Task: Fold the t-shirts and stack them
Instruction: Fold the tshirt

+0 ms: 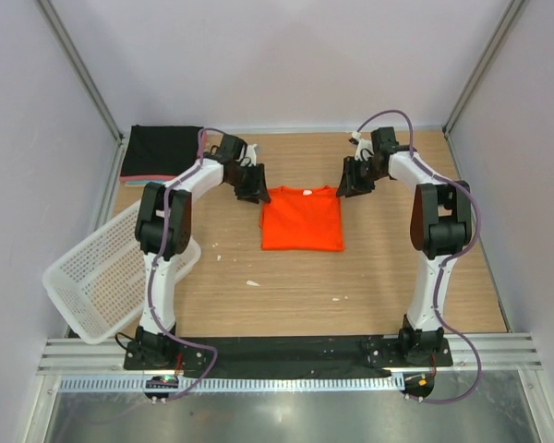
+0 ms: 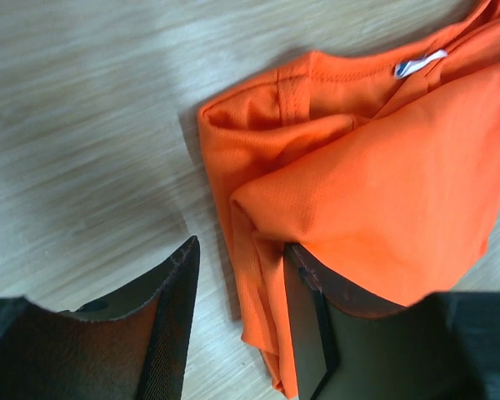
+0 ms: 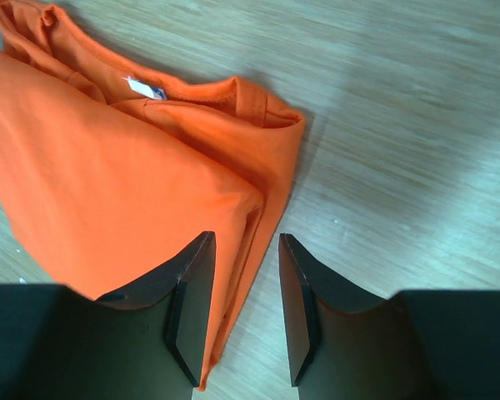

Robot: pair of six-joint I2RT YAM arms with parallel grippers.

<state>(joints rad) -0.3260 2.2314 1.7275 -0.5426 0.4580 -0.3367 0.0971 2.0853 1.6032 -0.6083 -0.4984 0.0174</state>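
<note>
Wood table (image 1: pixel 397 277): left hand (image 2: pixel 240 250), right hand (image 3: pixel 246 240) half-open, empty (t-shirt (image 3: pixel 108 183) label (image 3: pixel 143 87) visible at collar)

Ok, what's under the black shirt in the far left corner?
Thin pink and teal edges peek out along the near side of the black t-shirt, so other folded cloth lies beneath it. The black one covers the rest; how many layers cannot be told.

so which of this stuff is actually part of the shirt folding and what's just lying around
Job in hand:
orange t-shirt
stack of folded shirts, black on top

Lying about:
white mesh basket
small white scraps on the table
</note>
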